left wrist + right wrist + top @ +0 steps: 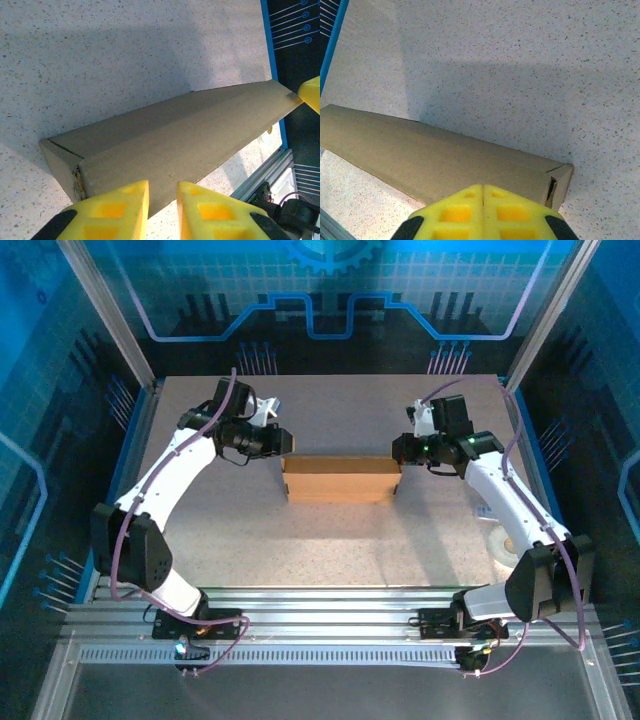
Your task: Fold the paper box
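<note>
Your paper box (340, 480) sits mid-table as a slim closed carton, lying lengthwise between the two arms. From above, both short ends lie just by the gripper heads, and you can still see the end edges there. The left gripper (283, 443) is at its left end and the right gripper (397, 450) at its right end. On the left wrist camera the yellow fingers (120, 210) are cut off by the bottom edge and cover the carton's near lower edge. They stand a narrow gap apart with nothing visible between them, and you can't tell whether the tips touch cardboard. On the right wrist camera the right fingers (455, 212) are pressed flat together on nothing, hiding a stretch of the carton's long edge. The cardboard is plain matte brown with crisp long folds. There's a ragged seam at the left end corner and a dark slot in the right end panel. The table (330, 560) is pale, speckled and lightly shadowed.
</note>
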Controlling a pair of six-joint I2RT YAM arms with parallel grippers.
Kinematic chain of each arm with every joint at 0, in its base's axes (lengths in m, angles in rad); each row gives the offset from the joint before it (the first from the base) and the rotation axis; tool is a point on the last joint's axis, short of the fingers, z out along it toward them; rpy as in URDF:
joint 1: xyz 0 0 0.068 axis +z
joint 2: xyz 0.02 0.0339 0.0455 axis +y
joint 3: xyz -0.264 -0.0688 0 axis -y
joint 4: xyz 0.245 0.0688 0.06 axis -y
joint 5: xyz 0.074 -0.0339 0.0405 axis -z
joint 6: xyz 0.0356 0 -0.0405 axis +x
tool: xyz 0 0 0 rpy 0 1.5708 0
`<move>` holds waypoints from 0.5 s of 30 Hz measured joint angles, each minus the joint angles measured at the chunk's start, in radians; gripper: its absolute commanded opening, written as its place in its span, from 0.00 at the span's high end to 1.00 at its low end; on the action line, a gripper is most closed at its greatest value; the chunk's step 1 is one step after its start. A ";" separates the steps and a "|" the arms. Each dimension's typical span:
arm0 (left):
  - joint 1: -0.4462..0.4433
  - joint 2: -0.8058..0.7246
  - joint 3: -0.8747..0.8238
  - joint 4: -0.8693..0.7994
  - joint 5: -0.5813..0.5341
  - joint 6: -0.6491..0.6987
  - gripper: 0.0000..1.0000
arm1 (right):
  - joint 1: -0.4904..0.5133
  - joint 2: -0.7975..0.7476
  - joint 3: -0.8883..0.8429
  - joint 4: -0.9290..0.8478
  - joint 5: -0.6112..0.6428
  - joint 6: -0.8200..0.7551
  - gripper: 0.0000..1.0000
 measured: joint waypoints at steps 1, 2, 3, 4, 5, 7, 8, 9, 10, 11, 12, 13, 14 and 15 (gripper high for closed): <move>0.000 0.000 -0.002 0.000 0.000 0.000 0.78 | 0.000 0.000 -0.001 0.001 0.000 0.000 0.95; 0.000 0.000 -0.004 0.000 0.000 0.000 0.78 | 0.000 0.001 -0.002 0.001 0.000 0.000 0.95; 0.000 0.000 -0.007 0.000 0.001 0.000 0.77 | 0.000 0.001 -0.005 0.003 0.000 0.000 0.95; 0.000 0.000 -0.011 0.000 0.004 0.000 0.77 | 0.000 0.001 -0.007 0.003 0.000 0.000 0.95; 0.000 0.000 -0.015 0.000 0.005 0.000 0.78 | 0.000 0.001 -0.009 0.003 0.000 0.000 0.96; 0.000 0.000 -0.027 0.000 0.007 0.000 0.78 | 0.000 0.001 -0.018 0.006 0.000 0.000 0.96; 0.000 0.000 -0.033 -0.001 0.007 0.000 0.78 | 0.000 0.001 -0.021 0.006 0.000 0.000 0.96; 0.000 0.000 -0.035 -0.001 0.007 0.000 0.78 | 0.000 0.001 -0.024 0.006 0.000 0.000 0.96; 0.000 0.000 -0.040 0.000 0.007 0.000 0.77 | 0.000 0.001 -0.026 0.007 0.000 0.000 0.96; 0.000 0.000 -0.043 0.000 0.007 0.000 0.78 | 0.000 0.001 -0.030 0.008 0.000 0.000 0.96; 0.000 -0.001 -0.048 0.001 0.007 0.000 0.78 | 0.000 0.001 -0.034 0.010 0.000 0.000 0.96; -0.001 -0.001 -0.053 0.001 0.007 0.000 0.77 | 0.000 0.001 -0.037 0.010 0.000 0.000 0.96; -0.001 -0.003 -0.058 0.003 0.008 0.000 0.77 | 0.000 0.001 -0.039 0.010 0.000 0.000 0.96; -0.001 -0.006 -0.064 0.007 0.008 0.000 0.77 | 0.000 0.001 -0.040 0.011 0.000 0.000 0.96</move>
